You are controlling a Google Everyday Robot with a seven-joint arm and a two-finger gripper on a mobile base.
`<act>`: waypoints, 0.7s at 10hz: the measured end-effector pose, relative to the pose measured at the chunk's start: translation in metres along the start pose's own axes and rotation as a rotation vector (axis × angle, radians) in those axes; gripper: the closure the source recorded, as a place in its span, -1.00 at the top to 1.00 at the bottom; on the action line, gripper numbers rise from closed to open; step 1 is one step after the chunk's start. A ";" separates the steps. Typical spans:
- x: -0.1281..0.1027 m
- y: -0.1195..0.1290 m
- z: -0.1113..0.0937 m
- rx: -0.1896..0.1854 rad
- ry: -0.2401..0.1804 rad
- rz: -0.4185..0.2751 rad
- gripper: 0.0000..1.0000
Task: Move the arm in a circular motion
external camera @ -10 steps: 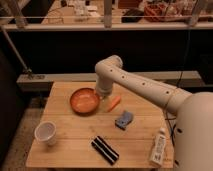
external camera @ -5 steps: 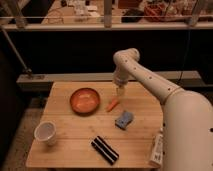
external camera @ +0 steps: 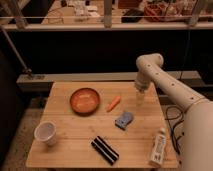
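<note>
The arm (external camera: 170,87) is large, glossy and white. It reaches in from the lower right, and its bulbous joint (external camera: 150,64) stands over the far right part of the wooden table (external camera: 70,150). From that joint the wrist points down, with the gripper (external camera: 139,98) hanging well above the tabletop, to the right of the orange carrot (external camera: 114,103) and beyond the blue-grey block (external camera: 124,119). Nothing shows between its fingers.
An orange bowl (external camera: 84,100) sits at the table's far middle. A white cup (external camera: 46,132) stands front left, a black ribbed object (external camera: 105,150) front centre and a white bottle (external camera: 159,147) front right. A pale rail runs behind the table, against a dark background.
The arm has swung rightward, from beside the bowl, past the carrot, to the table's far right side. The tabletop items have not moved.
</note>
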 end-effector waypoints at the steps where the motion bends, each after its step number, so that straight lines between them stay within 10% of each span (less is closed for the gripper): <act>1: 0.026 0.015 0.000 -0.002 0.009 0.035 0.60; 4: 0.088 0.084 -0.007 -0.005 0.022 0.063 0.60; 7: 0.092 0.125 -0.013 -0.010 0.037 -0.031 0.60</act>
